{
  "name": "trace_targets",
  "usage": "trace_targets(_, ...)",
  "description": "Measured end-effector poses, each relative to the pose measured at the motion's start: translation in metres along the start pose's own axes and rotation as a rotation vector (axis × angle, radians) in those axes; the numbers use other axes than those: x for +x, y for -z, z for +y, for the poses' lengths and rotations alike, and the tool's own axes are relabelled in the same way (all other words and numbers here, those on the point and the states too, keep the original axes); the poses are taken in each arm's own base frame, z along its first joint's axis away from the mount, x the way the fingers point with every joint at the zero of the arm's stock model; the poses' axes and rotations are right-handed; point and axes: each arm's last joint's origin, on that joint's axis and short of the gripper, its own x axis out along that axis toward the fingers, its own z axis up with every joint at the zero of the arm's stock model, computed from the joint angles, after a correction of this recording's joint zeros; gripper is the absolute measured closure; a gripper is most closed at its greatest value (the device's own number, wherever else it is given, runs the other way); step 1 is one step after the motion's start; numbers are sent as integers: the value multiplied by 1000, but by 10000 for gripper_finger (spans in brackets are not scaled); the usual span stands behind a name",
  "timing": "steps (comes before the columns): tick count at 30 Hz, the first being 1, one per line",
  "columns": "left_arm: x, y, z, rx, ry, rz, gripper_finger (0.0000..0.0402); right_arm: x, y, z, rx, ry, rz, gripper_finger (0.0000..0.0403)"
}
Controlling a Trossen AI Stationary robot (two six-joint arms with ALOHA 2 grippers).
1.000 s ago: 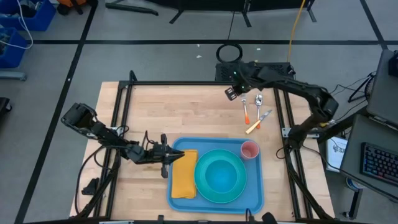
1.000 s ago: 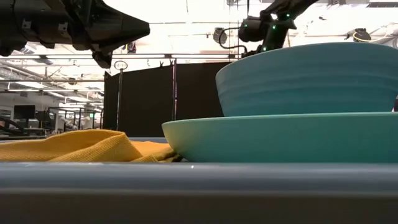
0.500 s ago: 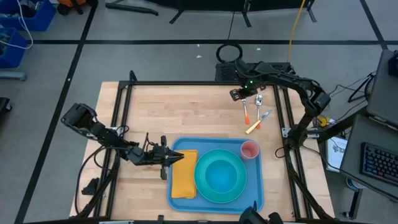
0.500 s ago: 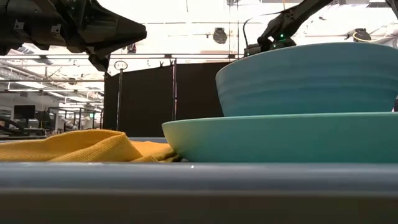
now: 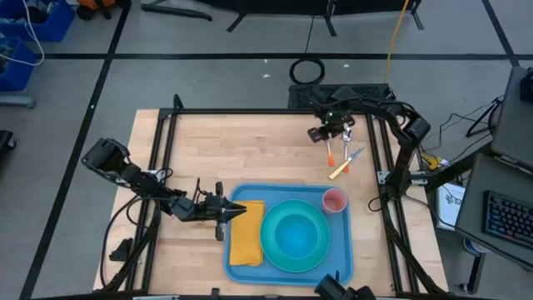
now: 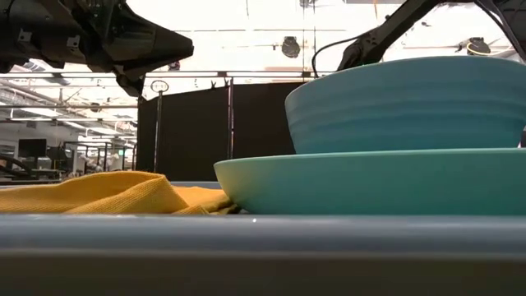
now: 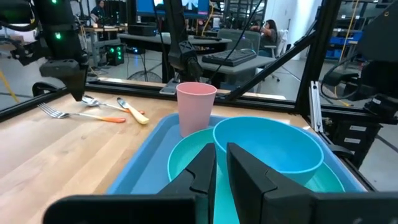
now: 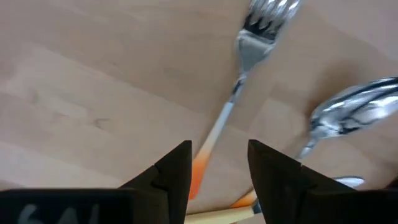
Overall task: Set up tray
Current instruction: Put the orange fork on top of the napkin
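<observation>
A large blue tray [image 5: 338,265] lies on the wooden surface [image 5: 250,154], holding a plate, bowl, pink cup and yellow cloth. Likely stiff, smooth plastic; the raised rim looks the safest hold. The right pincer [image 8: 217,165] hangs open over a fork [image 8: 245,81]. The left pincer [image 5: 243,212] sits closed at the tray's edge. No writing is readable.

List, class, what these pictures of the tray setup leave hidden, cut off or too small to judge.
- Low view: the bowl and plate fill the right part of the frame and hide the cutlery and cup.
- Right wrist view: the fork handle's end runs behind the right gripper; the spoon is cut off by the edge.
- High view: the right gripper hides part of the fork.
</observation>
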Motion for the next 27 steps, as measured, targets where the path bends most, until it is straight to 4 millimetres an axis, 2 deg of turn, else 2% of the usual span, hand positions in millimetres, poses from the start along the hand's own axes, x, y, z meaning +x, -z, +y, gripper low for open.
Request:
trace_targets(11,0,1,0,0,-1,14,360,3,-3,-3,-11,-82,12,256)
trace_targets(27,0,2,0,-2,0,18,360,35,3,-11,-12,-78,7,256)
